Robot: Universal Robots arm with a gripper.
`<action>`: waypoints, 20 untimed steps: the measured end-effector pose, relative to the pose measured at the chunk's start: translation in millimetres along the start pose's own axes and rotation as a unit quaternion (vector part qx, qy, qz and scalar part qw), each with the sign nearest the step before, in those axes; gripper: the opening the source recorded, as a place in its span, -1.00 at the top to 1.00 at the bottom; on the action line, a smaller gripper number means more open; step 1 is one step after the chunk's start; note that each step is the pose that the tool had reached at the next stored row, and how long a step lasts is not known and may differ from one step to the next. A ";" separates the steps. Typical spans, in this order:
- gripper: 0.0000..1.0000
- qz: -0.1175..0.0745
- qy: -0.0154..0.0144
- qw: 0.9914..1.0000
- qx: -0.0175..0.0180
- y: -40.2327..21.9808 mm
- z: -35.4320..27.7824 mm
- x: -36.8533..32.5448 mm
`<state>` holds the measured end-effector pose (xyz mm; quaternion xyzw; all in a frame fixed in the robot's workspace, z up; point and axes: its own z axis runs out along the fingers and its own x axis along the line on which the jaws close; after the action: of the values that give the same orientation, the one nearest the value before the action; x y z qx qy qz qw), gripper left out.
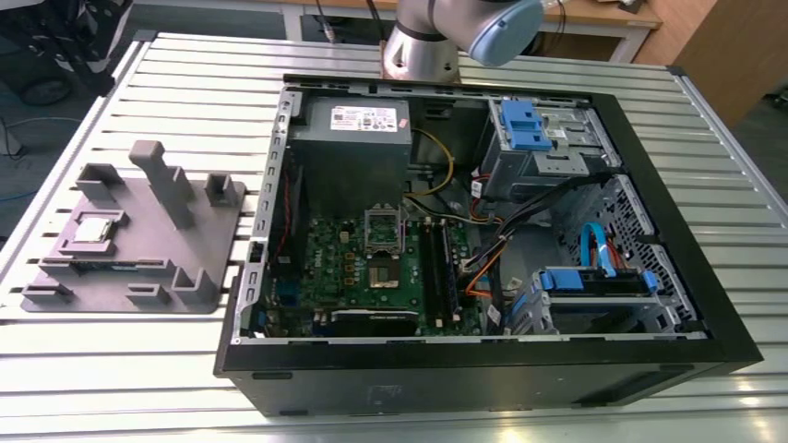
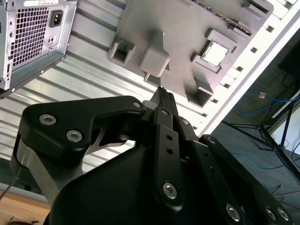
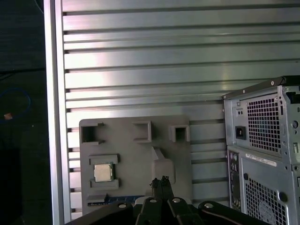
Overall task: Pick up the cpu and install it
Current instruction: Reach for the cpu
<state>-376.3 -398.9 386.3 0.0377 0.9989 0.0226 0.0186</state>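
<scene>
Foreground, both wrist views: the black tool [image 2: 163, 93] [image 3: 159, 182]. Its two fingers are pressed together at the tips with nothing between them. It hangs above the worktop, clear of every part.

The cpu [image 1: 96, 228] [image 2: 214, 53] [image 3: 103, 172] is a small square chip with a pale metal lid. It lies flat, lid up, in a square raised recess of the grey fixture [image 1: 203, 242] [image 2: 187, 28] [image 3: 131, 154], apart from the tool. In the first wrist view the fingertips line up with the fixture's tall post [image 3: 161, 168], beside the recess and not over it.

A long narrow memory stick [image 1: 113, 268] lies in a slot of the same fixture, just beside the cpu's recess.

The fixture rests on the slatted aluminium worktop [image 1: 124, 360] [image 2: 84, 61] [image 3: 164, 56], to the exterior view's left of the computer case [image 1: 493, 369] [image 2: 33, 33] [image 3: 262, 122] and near it, without touching.

The case lies on its side with the side panel off. Inside are the green motherboard [image 1: 351, 277], the socket frame [image 1: 384, 231] near the board's middle, the grey power supply [image 1: 351, 129] and the blue drive brackets [image 1: 523, 125].

The robot arm [image 1: 456, 37] rises from the far edge of the worktop, behind the case.
</scene>
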 end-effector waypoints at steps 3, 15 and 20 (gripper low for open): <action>0.79 0.000 0.000 1.000 0.000 -0.2 -0.1 2.5; 0.79 0.000 -0.001 1.000 0.000 -1.5 1.5 13.6; 0.79 0.000 0.000 1.000 0.000 -1.5 1.6 14.2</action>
<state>-390.5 -399.3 384.2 0.0377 0.9988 0.0227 0.0191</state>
